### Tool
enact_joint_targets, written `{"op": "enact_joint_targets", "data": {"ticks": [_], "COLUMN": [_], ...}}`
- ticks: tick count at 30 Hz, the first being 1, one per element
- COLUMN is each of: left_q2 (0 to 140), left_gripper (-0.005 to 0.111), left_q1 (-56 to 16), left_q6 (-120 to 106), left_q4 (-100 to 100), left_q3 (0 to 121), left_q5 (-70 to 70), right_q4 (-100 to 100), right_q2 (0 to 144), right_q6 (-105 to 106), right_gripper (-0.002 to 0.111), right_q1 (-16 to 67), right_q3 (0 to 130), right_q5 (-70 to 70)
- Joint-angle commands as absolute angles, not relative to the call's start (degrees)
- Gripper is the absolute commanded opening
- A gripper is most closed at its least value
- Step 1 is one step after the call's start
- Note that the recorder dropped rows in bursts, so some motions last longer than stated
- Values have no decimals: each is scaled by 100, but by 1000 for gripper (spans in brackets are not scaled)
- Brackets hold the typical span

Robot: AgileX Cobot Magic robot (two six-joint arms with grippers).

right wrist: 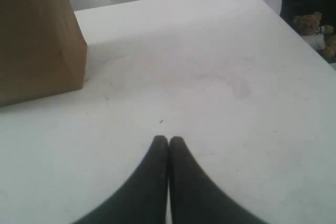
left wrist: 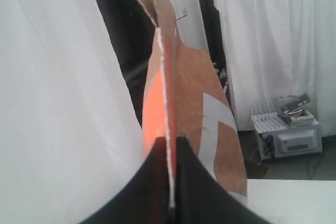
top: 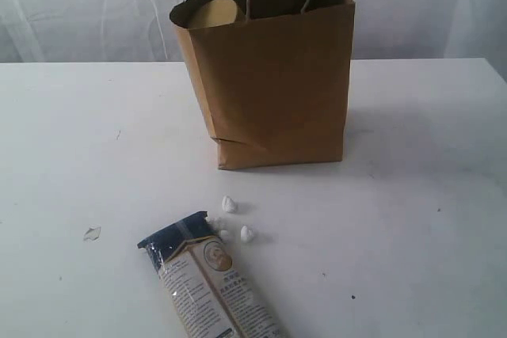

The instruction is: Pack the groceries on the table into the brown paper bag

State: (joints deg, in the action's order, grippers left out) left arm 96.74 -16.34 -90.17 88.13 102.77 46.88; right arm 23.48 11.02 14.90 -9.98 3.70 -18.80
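Left claw [left wrist: 170,182] pinches the edge of a brown, red-labelled pouch [left wrist: 184,93], holding it in the air before white curtains. On the plain white tabletop [top: 412,195] lie a small pale flat scrap [top: 92,233], then a long blue-topped noodle packet [top: 210,282] with small white lumps [top: 230,205] just beside its blue end. Behind them stands the tall brown paper bag [top: 273,85], mouth open. Right claw [right wrist: 168,145] hangs over bare tabletop near the bag, fingers pressed together, empty.
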Motion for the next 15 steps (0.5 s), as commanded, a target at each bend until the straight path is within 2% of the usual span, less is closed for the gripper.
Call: {"op": "enact_joint_targets", "data": {"ticks": [1,10,15], "left_q2": [9880,9993,10003], "left_gripper": [0,0,0], "left_q1": [-1615,-1615,-1615], "left_q6": [-9259,-9640,-9576], "left_q4": [9511,9413,8550], "left_q3": [10329,10329,10329], "left_q5": [4657,4144,4297], "right_q4": [2361,2361,2361], "right_q2": [1123,1123,1123], "right_q6": [1466,1466,1466], "right_gripper": [0,0,0], "right_q1": [-976,-976,-976], "right_q3": [346,346,346], "right_q5": [-1810,-1810,-1810]}}
